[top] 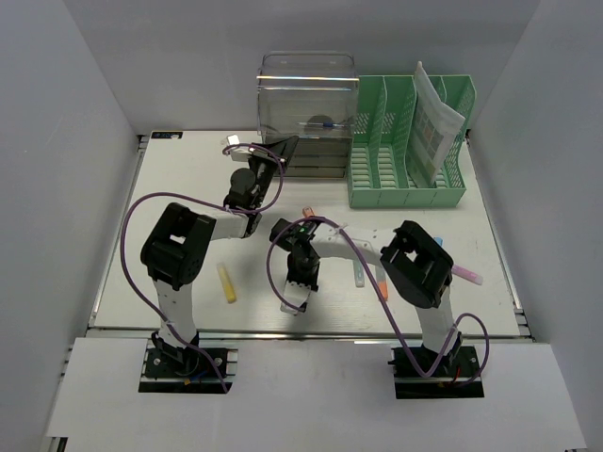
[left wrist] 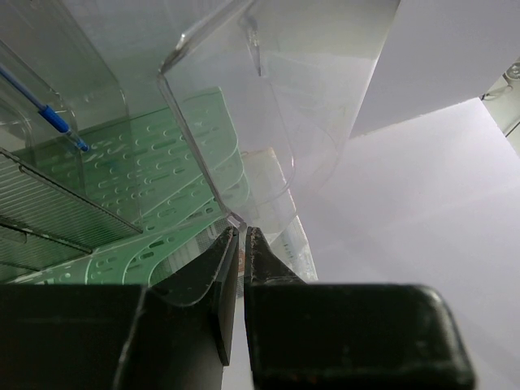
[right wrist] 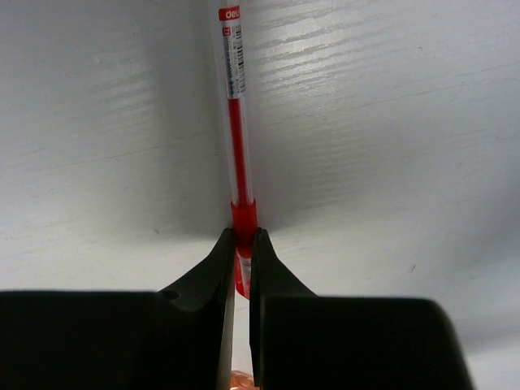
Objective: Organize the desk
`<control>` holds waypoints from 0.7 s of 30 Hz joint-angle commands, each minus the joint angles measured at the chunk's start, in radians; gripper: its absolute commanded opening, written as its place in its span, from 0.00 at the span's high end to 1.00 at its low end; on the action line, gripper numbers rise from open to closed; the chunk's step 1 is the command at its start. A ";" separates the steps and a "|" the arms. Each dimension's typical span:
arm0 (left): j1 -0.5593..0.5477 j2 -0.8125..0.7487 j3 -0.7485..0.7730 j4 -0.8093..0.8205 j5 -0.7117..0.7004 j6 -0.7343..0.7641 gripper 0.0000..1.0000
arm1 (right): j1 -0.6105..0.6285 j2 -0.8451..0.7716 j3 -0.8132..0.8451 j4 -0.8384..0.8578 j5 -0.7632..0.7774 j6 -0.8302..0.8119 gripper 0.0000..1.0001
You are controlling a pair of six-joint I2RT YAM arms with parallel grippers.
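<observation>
Red pen (right wrist: 236,138) labelled "deli" sits pinched between the right fingers (right wrist: 203,284), while left fingers (left wrist: 199,284) clamp a clear drawer (left wrist: 244,106).

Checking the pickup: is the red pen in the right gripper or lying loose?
In it: the right gripper is shut on the red pen, pinching its red collar. Not lifted yet.

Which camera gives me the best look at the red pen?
Right wrist: the red pen runs up the frame's middle, clamped in the right gripper over the desk. In top external the right arm hides nearly all of it. Left wrist shows none of it.
</observation>
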 commanded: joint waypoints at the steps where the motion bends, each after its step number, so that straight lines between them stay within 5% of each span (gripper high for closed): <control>1: 0.014 -0.045 -0.004 0.055 -0.019 -0.003 1.00 | 0.005 0.035 -0.089 -0.086 -0.036 -0.005 0.95; 12: 0.014 -0.048 -0.010 0.050 -0.017 -0.003 1.00 | -0.065 -0.178 -0.216 0.133 -0.108 0.375 1.00; 21: 0.014 -0.049 -0.004 0.049 -0.014 -0.008 1.00 | -0.249 -0.390 -0.242 0.294 -0.112 0.623 1.00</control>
